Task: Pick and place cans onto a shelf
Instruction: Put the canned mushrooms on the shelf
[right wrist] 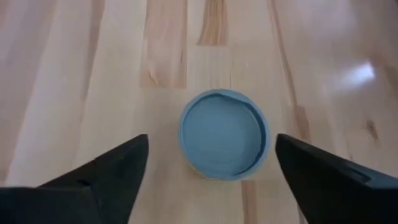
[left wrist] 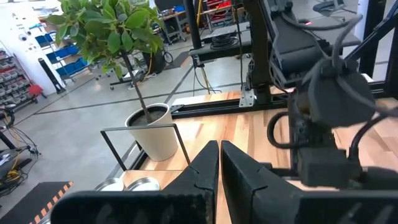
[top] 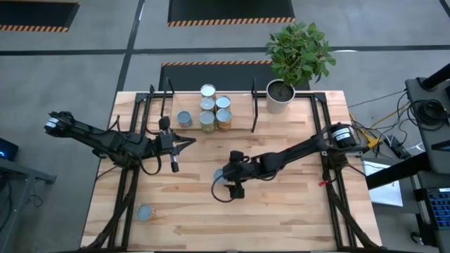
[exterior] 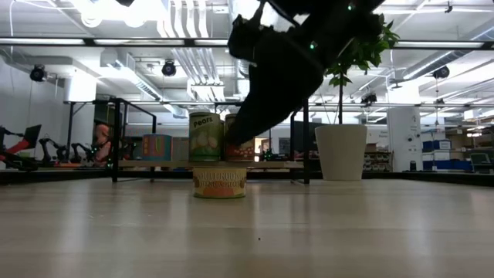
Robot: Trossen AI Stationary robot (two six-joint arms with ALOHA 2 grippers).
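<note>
Desk (top: 281,204): light wooden top is carrying the shelf, the cans, a plant and both arms.
Shelf (top: 242,125): low black-rod rack is standing along the desk's 12 o'clock edge in the high view; in the low view its board is running behind the near can.
Cans on shelf (top: 211,112): six are sitting there, five bunched together and one pale-topped tin (top: 184,119) just beside them toward 9 o'clock.
Readable label: "pears" is showing on the green-and-white can (exterior: 205,137) in the low view; the other labels are too blurred to read.
Right gripper (top: 223,184): it is hovering near the desk's centre, its fingers (right wrist: 99,174) standing wide apart and holding nothing.
Can under right gripper (right wrist: 224,134): this blue-topped tin is standing upright on the desk between the spread fingers, not touched by either; in the low view it is showing a tan and orange label (exterior: 220,182) whose writing cannot be read.
Left gripper (top: 193,143): it is waiting toward 9 o'clock of centre, just in front of the shelf, with fingers (left wrist: 202,168) pressed together and empty.
Stray can (top: 145,212): it is lying toward 7 o'clock on the desk, well apart from both arms.
Plant (top: 299,49): leafy green, it is growing from a white pot (top: 280,97) at 1 o'clock, just beside the shelf's end.
</note>
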